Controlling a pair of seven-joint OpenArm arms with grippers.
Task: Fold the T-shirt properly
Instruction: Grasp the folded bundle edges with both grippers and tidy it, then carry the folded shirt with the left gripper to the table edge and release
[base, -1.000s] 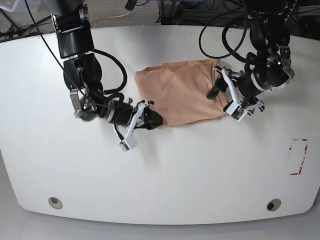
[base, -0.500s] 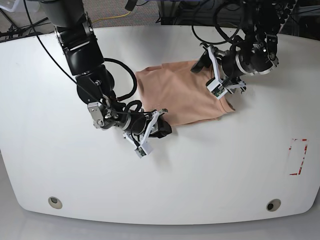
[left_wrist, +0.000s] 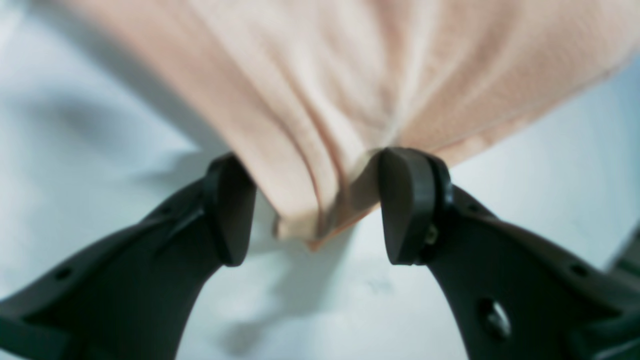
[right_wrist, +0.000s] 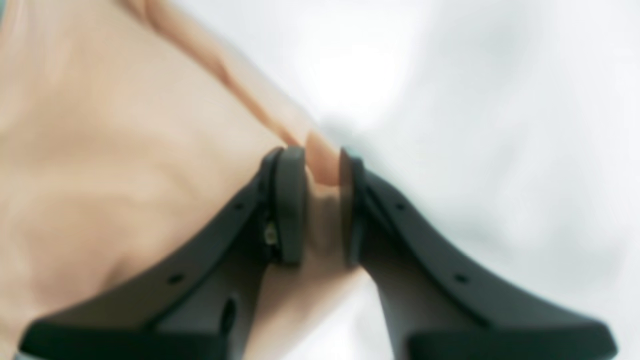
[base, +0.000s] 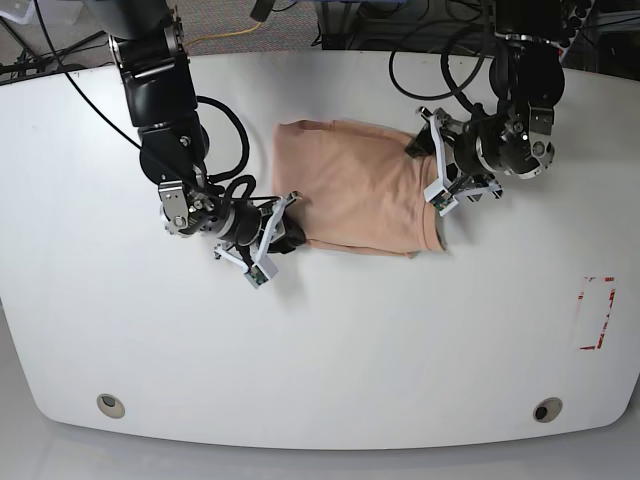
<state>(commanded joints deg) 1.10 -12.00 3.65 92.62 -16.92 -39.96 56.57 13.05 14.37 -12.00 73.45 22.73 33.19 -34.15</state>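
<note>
The peach T-shirt (base: 350, 190) lies folded into a rough rectangle on the middle of the white table (base: 330, 350). My right gripper (base: 278, 232) is at the shirt's near-left corner. In the right wrist view the gripper (right_wrist: 322, 200) is shut on a fold of the cloth (right_wrist: 100, 150). My left gripper (base: 432, 190) is at the shirt's right edge. In the left wrist view its jaws (left_wrist: 317, 207) stand wide apart around a hanging bunch of cloth (left_wrist: 325, 75), which touches the right fingertip (left_wrist: 407, 205).
A red-marked rectangle (base: 597, 312) is on the table at the right. Two round fittings (base: 111, 405) (base: 547, 409) sit near the front edge. Cables and equipment (base: 350, 20) run behind the table's back edge.
The right gripper moved up and left with the shirt's corner. The left gripper came down along the shirt's right edge. The shirt now lies flatter and more rectangular.
</note>
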